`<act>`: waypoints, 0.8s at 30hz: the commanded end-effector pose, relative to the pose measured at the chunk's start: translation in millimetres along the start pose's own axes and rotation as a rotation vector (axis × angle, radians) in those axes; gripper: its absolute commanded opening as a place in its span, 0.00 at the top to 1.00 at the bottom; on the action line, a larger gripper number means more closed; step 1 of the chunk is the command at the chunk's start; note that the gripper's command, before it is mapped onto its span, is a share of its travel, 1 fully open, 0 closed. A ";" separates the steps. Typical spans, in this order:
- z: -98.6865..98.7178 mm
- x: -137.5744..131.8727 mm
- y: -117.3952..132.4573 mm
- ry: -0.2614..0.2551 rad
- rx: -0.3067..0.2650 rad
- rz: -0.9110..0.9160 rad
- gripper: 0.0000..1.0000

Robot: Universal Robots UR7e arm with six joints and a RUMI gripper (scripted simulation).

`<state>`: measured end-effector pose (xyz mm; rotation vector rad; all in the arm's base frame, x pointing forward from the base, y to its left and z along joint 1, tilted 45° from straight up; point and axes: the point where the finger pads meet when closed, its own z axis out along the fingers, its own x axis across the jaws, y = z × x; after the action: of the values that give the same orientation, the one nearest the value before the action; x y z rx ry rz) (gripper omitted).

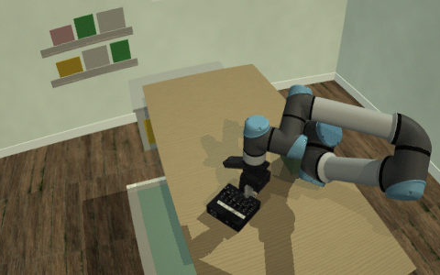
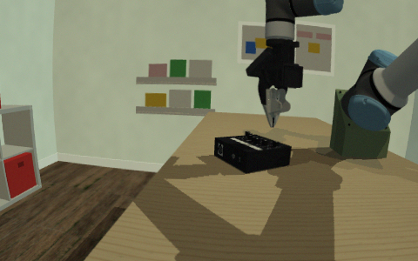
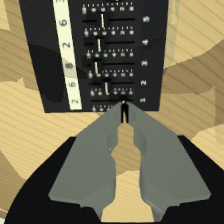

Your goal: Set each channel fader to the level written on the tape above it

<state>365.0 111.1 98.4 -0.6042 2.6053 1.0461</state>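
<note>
The lighting desk [image 1: 232, 210] [image 2: 252, 153] [image 3: 45, 75] is a black box on the wooden table [image 1: 196, 101] [image 2: 369, 209]. In the wrist view a white tape strip [image 3: 64, 55] with handwritten numbers runs along its left side. Several channel faders sit in rows beside it, with pale caps such as a far cap [image 3: 102, 21] and a near cap [image 3: 106, 88]. My gripper [image 1: 249, 192] [image 2: 273, 124] [image 3: 124, 104] is shut on nothing. It hangs a little above the desk's near end, clear of the faders. The row under the fingertips is mostly hidden.
The arm's green base block [image 2: 358, 139] stands on the table right of the desk. A low green-topped bench [image 1: 152, 225] runs along the table's left side. A white shelf unit [image 2: 3, 148] stands on the floor far left.
</note>
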 end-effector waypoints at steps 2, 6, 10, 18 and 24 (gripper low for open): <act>-0.4 -0.3 -0.3 0.000 0.000 -0.004 1.00; -0.4 -0.6 -0.5 0.000 0.000 -0.013 1.00; -0.4 -1.2 -0.9 0.000 0.000 -0.034 1.00; -0.6 -3.7 -2.7 0.000 0.001 -0.118 1.00; -0.8 -5.7 -4.1 0.000 0.001 -0.186 1.00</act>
<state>369.3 110.2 98.6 -0.7466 2.5369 1.0081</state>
